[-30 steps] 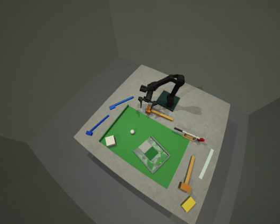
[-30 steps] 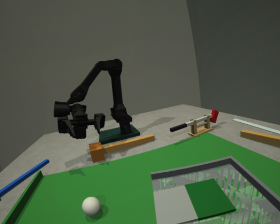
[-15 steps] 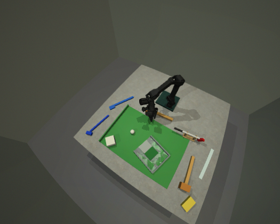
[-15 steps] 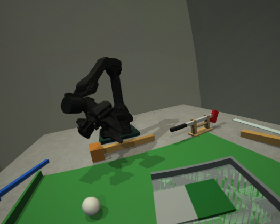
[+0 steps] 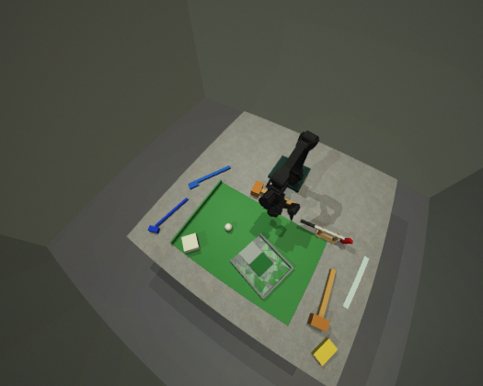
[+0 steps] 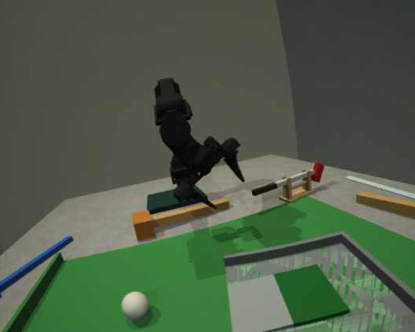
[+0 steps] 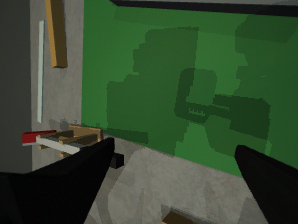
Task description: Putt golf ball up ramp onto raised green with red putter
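The red putter, with red head, white shaft and black grip point(image 5: 308, 223) point(image 6: 265, 189) point(image 7: 118, 160), rests on a small wooden stand point(image 6: 298, 194) point(image 7: 86, 132). My gripper point(image 5: 283, 215) point(image 6: 230, 194) point(image 7: 173, 146) is wide open and empty, above the table beside the putter's grip end, on the arm-base side. In the wrist view the left finger hides part of the grip. The white golf ball point(image 5: 228, 227) point(image 6: 135, 305) lies on the green mat point(image 5: 204, 211) point(image 6: 104, 273). The pale ramp point(image 5: 248, 252) point(image 6: 258, 302) leads to the raised dark green square point(image 5: 261, 264) point(image 6: 311, 294).
An orange mallet point(image 5: 257, 188) point(image 6: 144, 226) lies below the gripper; another point(image 5: 327, 294) lies right of the mat. Two blue clubs point(image 5: 211, 176) point(image 5: 172, 214) lie left. A cream block point(image 5: 190, 243), a yellow block point(image 5: 325, 351) and a pale strip point(image 5: 356, 282) also lie about. Grey walls point(image 6: 286, 250) edge the green.
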Available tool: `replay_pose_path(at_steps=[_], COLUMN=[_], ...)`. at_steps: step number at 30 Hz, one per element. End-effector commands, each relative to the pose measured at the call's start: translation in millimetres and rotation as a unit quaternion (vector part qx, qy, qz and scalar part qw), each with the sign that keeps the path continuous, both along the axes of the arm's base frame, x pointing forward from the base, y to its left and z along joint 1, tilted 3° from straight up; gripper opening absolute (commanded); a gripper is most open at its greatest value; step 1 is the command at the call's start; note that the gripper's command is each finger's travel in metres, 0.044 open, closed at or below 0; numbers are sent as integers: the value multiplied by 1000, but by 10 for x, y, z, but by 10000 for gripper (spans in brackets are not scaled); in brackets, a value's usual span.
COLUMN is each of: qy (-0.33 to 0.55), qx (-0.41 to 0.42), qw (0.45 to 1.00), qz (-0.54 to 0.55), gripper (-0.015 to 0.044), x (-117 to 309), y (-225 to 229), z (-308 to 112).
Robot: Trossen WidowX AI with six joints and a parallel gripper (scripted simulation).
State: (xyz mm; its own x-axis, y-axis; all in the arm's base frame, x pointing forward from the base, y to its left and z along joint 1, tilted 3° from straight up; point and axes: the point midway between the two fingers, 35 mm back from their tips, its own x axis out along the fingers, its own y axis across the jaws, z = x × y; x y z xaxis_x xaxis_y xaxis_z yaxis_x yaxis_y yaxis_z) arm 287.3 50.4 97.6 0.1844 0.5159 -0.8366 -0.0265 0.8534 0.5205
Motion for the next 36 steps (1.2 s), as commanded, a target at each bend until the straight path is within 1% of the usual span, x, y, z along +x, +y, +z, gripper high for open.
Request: replay_pose_path(at_steps=[1,5,8,11,12,27,33,36], qy=[-115,-158,-188,-214,-217,-218,-218,-218], qx=[-99,-122,-132,-138,-138,-138,-138,-138], qw=[918,838,761,674,662,659,659,659], qz=[366,508,606,694,704,707,707,707], gripper=[440,440,440,440,440,440,440,440], x=[-134,-242,-340,-450,-467,-475,-478,-483], y=[654,915,1103,1282,1318,1334,1338,1339], z=[62,85,105,127,130,122,-91,-102])
